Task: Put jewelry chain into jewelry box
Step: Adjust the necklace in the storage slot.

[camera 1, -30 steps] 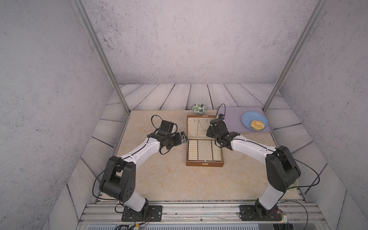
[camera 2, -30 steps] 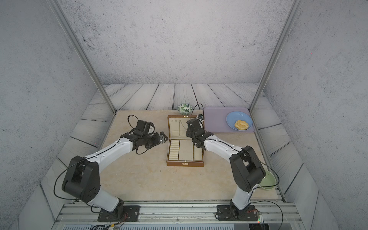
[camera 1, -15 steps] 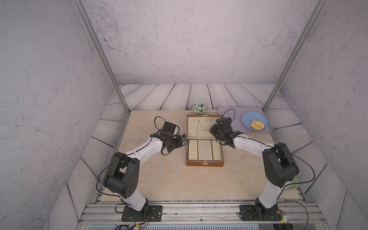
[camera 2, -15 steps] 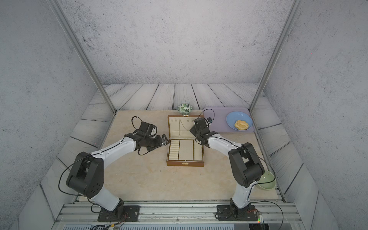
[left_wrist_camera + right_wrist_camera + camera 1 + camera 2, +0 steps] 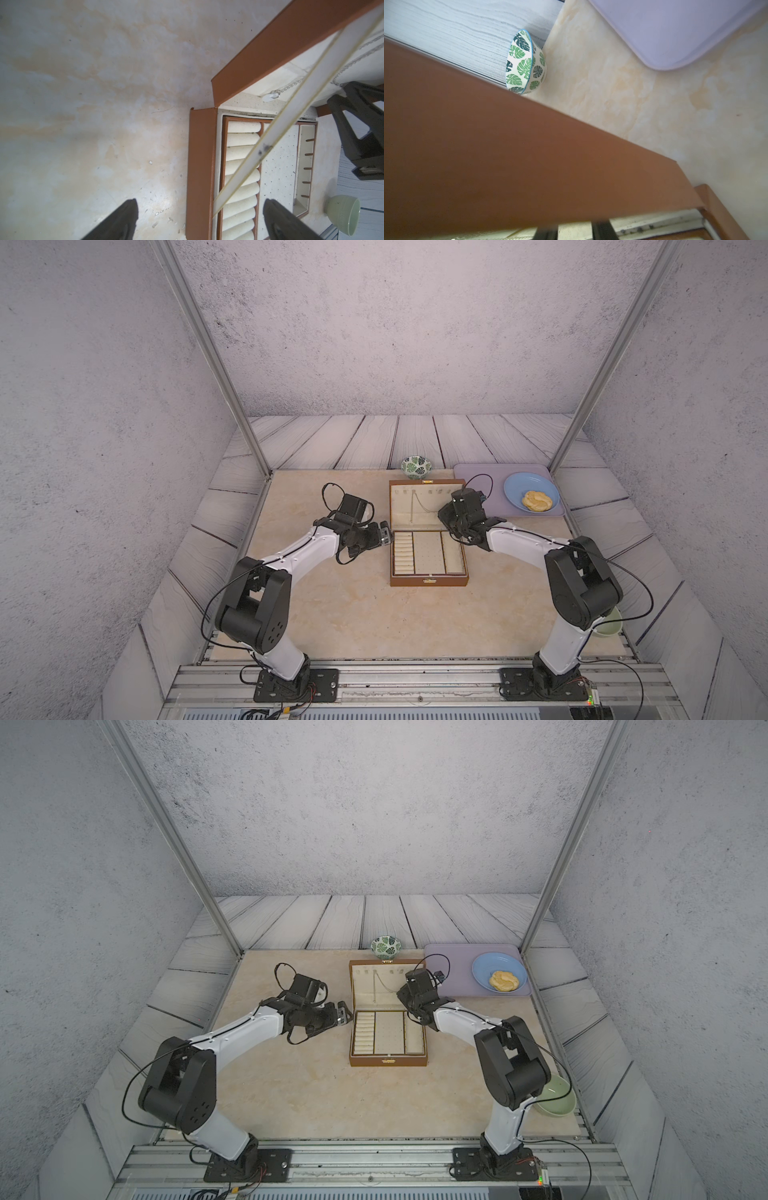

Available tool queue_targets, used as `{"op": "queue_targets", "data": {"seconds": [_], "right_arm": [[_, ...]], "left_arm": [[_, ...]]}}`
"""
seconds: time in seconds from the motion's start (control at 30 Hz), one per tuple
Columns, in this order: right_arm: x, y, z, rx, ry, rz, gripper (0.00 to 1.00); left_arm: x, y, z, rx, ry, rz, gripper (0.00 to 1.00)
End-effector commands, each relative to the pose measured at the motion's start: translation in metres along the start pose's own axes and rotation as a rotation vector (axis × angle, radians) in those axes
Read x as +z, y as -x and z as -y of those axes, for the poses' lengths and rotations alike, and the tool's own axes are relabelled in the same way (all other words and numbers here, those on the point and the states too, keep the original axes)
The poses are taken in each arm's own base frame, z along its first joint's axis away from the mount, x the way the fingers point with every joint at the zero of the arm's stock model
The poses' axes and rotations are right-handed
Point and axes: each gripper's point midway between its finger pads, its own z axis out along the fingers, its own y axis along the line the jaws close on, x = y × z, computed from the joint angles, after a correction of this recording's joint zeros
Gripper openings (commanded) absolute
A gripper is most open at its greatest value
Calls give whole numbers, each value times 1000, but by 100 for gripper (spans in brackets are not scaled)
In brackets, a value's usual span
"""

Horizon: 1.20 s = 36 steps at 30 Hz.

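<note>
jewelry box (image 5: 428,581) mid-table, lid propped back; jewelry chain (image 5: 412,508) already hangs inside the lid from a hook near its 12 o'clock edge, pendant end down by the hinge; a second strand slants toward 3 o'clock to the tip of the right gripper (image 5: 444,517); can't tell if that claw pinches it. left gripper (image 5: 385,533) spread wide, empty, just beside the box at 9 o'clock. Looks nearly done; left to do, I'd say: free that strand, back out. Beige marbled table (image 5: 332,614); leaf-print bowl (image 5: 417,467) at 12; lilac tray (image 5: 478,472) with blue plate (image 5: 515,489) and pastry (image 5: 537,501) at 2; pale green bowl (image 5: 555,1096) at 4; grey walls.
</note>
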Motion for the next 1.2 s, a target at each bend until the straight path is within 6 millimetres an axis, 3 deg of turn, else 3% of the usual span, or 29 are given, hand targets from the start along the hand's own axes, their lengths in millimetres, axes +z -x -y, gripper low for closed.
{"op": "queue_targets", "data": {"seconds": [0.0,0.3,0.37,0.43,0.57,1.17], "right_arm": [[6,6,11,39,-13,43,30],[6,14,2,53,33,85,31],[7,15,5,59,27,91,25],[8,15,8,63,26,93,11],[8,15,5,55,43,94,0],[-30,23,8,-1,71,140,0]], "left_arm": [[0,0,1,14,9,-2,100],[-2,0,3,16,4,1,100],[-1,0,2,16,5,-1,100],[-1,0,3,15,3,0,100],[-1,0,3,15,3,0,99],[0,0,2,11,4,0,99]]}}
